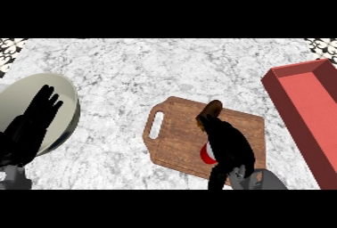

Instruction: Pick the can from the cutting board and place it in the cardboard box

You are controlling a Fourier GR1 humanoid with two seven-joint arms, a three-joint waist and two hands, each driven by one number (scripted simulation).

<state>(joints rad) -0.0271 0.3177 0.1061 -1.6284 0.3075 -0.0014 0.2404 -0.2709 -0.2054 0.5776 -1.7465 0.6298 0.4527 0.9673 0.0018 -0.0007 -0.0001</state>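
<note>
The wooden cutting board (174, 133) lies mid-counter with its handle slot to the left. My right hand (227, 142) is over the board's right half, curled round the can (207, 155) and hiding most of it. Only a red and white sliver shows at the palm's left side. A brown rounded end (212, 108) sticks out past the fingers; I cannot tell whether it belongs to the can. The open red box (309, 116) stands at the right edge, apart from the hand. At the far left my left hand (33, 127) rests open, fingers up.
A pale round plate (63, 95) lies at the left edge, partly behind the left hand. Bare marble counter (164, 67) stretches across the back and between the board and the box.
</note>
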